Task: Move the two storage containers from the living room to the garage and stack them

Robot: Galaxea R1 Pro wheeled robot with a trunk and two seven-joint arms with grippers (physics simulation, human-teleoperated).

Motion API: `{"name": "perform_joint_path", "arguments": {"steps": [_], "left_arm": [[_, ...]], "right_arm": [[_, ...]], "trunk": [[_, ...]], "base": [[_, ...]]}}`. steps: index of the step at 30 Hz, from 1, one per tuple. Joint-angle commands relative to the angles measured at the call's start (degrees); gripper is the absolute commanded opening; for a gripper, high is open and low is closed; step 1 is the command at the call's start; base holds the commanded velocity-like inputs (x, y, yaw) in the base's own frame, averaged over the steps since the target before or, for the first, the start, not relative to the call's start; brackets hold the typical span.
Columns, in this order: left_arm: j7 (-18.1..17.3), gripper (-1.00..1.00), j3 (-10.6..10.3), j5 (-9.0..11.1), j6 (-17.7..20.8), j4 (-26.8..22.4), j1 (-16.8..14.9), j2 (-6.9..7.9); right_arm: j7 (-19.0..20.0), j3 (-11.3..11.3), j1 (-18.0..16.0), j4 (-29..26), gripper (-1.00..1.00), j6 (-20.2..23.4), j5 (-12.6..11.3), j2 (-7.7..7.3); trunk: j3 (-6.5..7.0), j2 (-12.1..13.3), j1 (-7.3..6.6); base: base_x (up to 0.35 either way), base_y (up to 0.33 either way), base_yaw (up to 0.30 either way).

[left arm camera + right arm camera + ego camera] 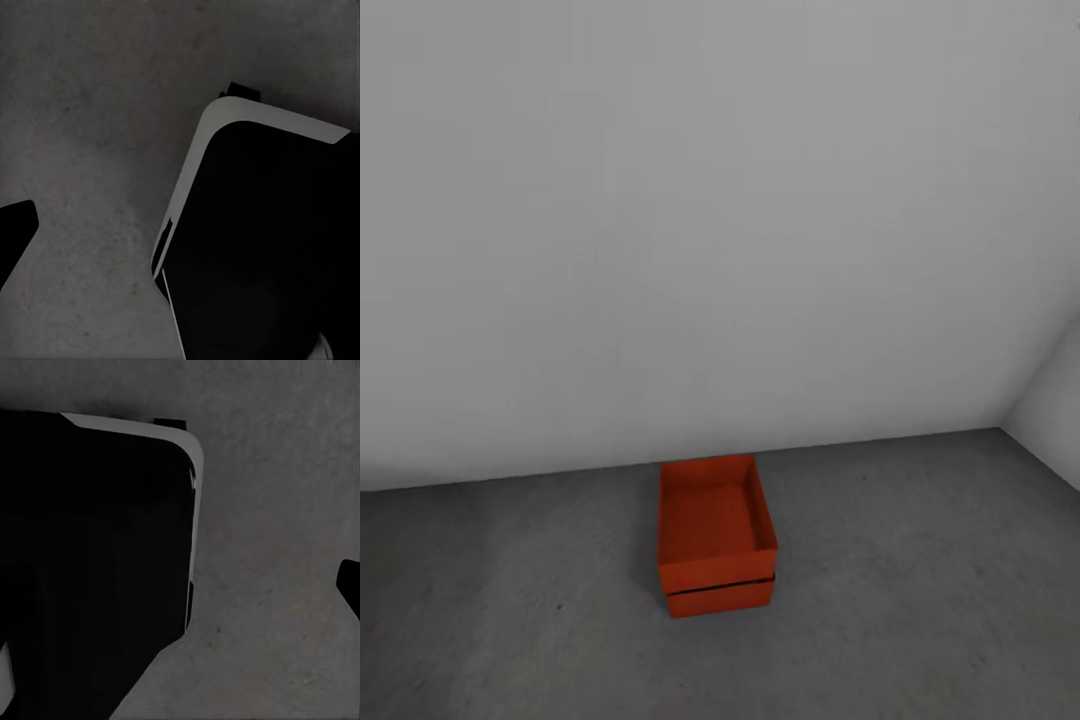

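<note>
Left fingers: one dark tip over grey floor; spread not readable. Centre: two storage containers stacked on concrete near white wall. Right fingers: one tip; cannot tell either.

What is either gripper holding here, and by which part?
Nothing that can be seen: the two storage containers sit stacked on the floor, with no gripper on them.
</note>
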Motion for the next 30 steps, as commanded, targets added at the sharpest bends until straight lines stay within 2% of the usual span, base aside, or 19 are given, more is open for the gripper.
{"name": "perform_joint_path", "arguments": {"steps": [1, 30], "left_arm": [[0.15, 1.0, -0.52, 0.44, -0.1, 0.0, -0.02, 0.0], [0.15, 1.0, -0.48, 0.44, -0.1, 0.01, -0.02, 0.0]], "right_arm": [[-0.02, 0.49, -0.07, 0.18, 1.0, -0.33, -0.4, 0.04], [-0.06, 0.41, -0.07, 0.18, 1.0, -0.84, -0.41, -0.05]], "trunk": [[0.03, -0.05, 0.01], [2.72, -0.05, 0.01]], "base": [[0.0, 0.0, 0.0], [0.0, 0.0, 0.0]]}}
